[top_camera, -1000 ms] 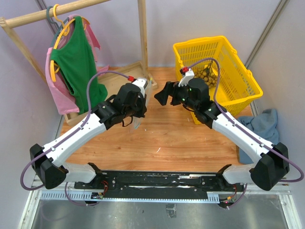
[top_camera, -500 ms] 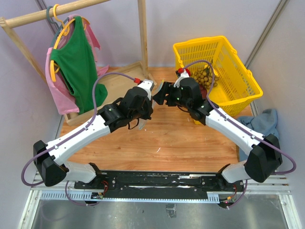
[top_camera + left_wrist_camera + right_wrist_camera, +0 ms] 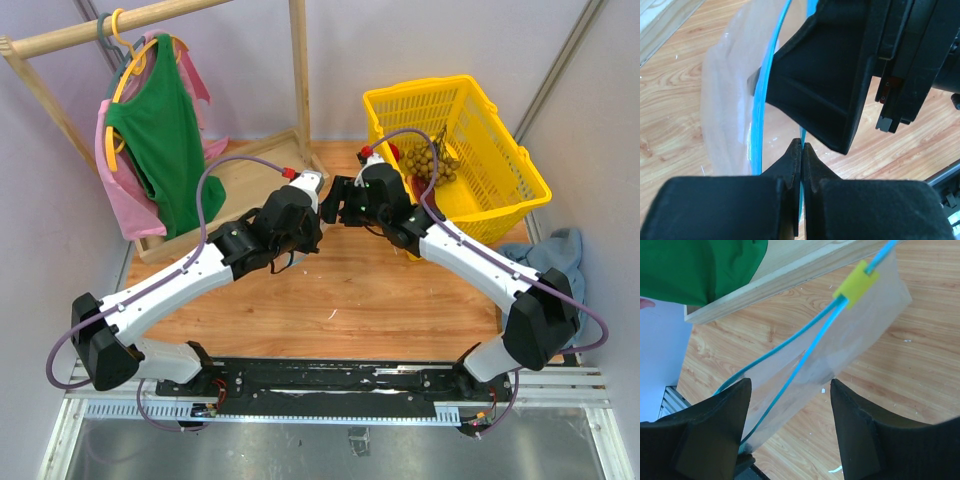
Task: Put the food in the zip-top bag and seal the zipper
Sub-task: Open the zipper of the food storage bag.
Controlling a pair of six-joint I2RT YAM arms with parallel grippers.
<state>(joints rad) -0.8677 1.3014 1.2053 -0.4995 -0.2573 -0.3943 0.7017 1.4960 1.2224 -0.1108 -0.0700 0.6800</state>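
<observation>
The clear zip-top bag (image 3: 725, 100) hangs above the wooden tabletop with its mouth partly open. My left gripper (image 3: 802, 142) is shut on one side of its blue-teal zipper (image 3: 765, 100). My right gripper (image 3: 790, 382) is open, one finger in the bag's mouth between the zipper strips (image 3: 805, 360), the other outside. A yellow slider (image 3: 857, 284) sits at the zipper's far end. In the top view the two grippers meet, left (image 3: 318, 205) and right (image 3: 340, 200), and hide the bag. Tan-brown fruits (image 3: 425, 160) lie in the yellow basket (image 3: 500, 130).
A wooden rack with a green garment (image 3: 160, 130) stands at the back left on a wooden base (image 3: 250, 175). A blue cloth (image 3: 560, 255) lies at the right edge. The basket stands right behind my right arm.
My right gripper has moved down a little and partly closed by the bag at my left gripper. My left gripper has shifted slightly right, still holding the zipper.
</observation>
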